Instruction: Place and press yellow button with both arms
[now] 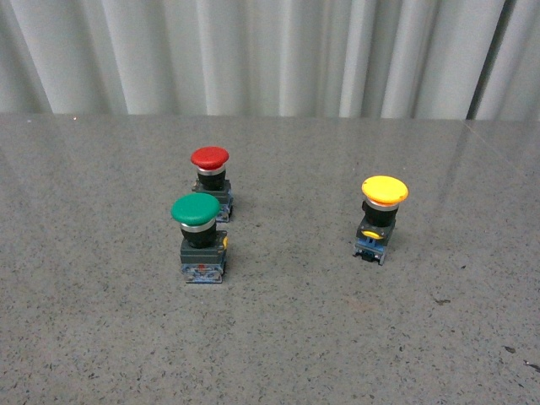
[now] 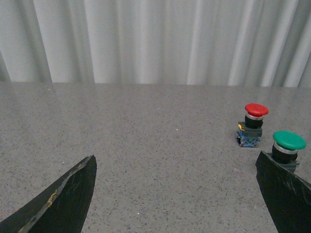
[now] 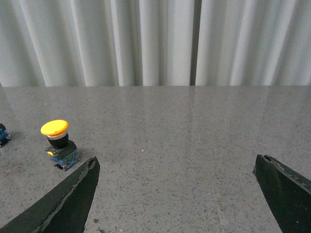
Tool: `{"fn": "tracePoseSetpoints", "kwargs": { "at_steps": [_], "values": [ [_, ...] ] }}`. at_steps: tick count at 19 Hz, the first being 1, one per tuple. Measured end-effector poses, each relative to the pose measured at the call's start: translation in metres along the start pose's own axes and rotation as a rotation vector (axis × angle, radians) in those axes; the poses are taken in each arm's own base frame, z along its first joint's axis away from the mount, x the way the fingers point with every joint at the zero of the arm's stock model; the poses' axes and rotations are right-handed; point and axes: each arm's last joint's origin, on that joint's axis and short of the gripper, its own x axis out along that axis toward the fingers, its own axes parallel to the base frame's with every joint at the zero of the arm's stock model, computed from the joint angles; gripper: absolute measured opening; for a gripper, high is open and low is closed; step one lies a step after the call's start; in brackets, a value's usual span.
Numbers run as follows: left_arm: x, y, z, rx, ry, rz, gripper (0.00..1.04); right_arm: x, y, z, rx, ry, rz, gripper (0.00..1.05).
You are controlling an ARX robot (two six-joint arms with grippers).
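Observation:
The yellow button (image 1: 382, 215) stands upright on the grey table, right of the middle in the front view, yellow cap up, blue-grey block below. It also shows in the right wrist view (image 3: 58, 143), ahead of and beside one finger. Neither arm shows in the front view. My left gripper (image 2: 177, 196) is open and empty over bare table. My right gripper (image 3: 177, 194) is open and empty, with the yellow button outside its jaws.
A green-capped button (image 1: 201, 236) and a red-capped button (image 1: 211, 180) stand left of the middle of the speckled grey table (image 1: 287, 337). Both show in the left wrist view, green (image 2: 287, 145) by one finger, red (image 2: 252, 124) beyond. A white curtain (image 1: 270, 51) hangs behind.

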Motion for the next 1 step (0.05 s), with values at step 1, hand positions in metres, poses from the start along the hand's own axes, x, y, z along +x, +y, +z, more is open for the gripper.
{"fn": "tracePoseSetpoints", "kwargs": {
  "at_steps": [1],
  "values": [
    [0.0,0.0,0.0,0.0,0.0,0.0,0.98,0.0,0.0,0.0,0.0,0.0,0.0,0.98]
  ]
}}
